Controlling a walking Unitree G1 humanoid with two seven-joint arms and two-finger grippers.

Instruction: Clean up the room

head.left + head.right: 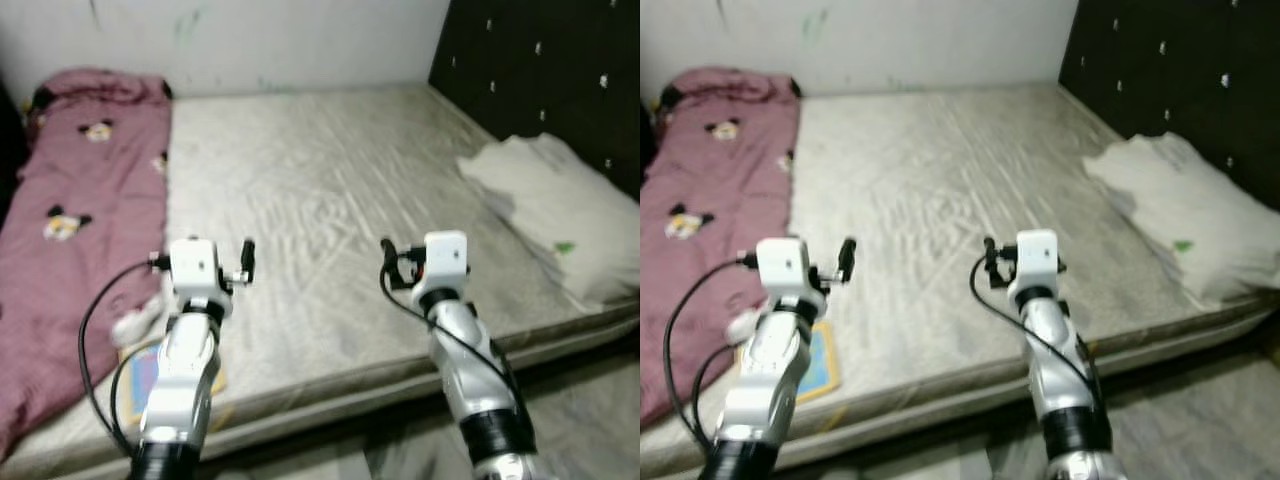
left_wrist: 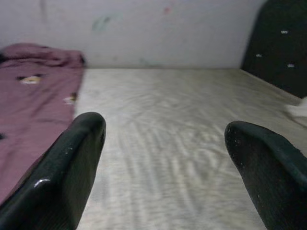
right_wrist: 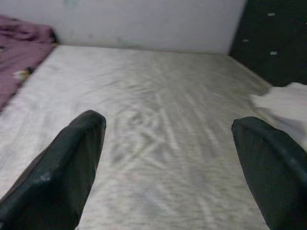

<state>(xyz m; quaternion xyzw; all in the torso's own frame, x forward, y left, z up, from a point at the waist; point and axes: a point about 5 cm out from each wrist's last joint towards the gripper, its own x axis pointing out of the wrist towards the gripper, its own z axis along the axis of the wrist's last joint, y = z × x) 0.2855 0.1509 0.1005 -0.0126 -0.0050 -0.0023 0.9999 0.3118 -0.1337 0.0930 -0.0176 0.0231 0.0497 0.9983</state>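
A bed with a bare grey mattress (image 1: pixel 320 200) lies before me. Along its left side stretches a pink blanket (image 1: pixel 70 230) with cartoon prints. A white pillow (image 1: pixel 555 205) rests at the right, against the dark headboard (image 1: pixel 560 70). Near the front left edge lies a flat blue and yellow book (image 1: pixel 820 365), with a small white item (image 1: pixel 135 322) beside it. My left gripper (image 1: pixel 243 260) and right gripper (image 1: pixel 390 258) hover over the mattress's front part. Both are open and hold nothing, as the left wrist view (image 2: pixel 165 143) and right wrist view (image 3: pixel 168 139) show.
A pale wall (image 1: pixel 280 40) runs behind the bed. Grey floor (image 1: pixel 590 410) shows at the lower right beside the mattress's front edge. The views are slightly blurred.
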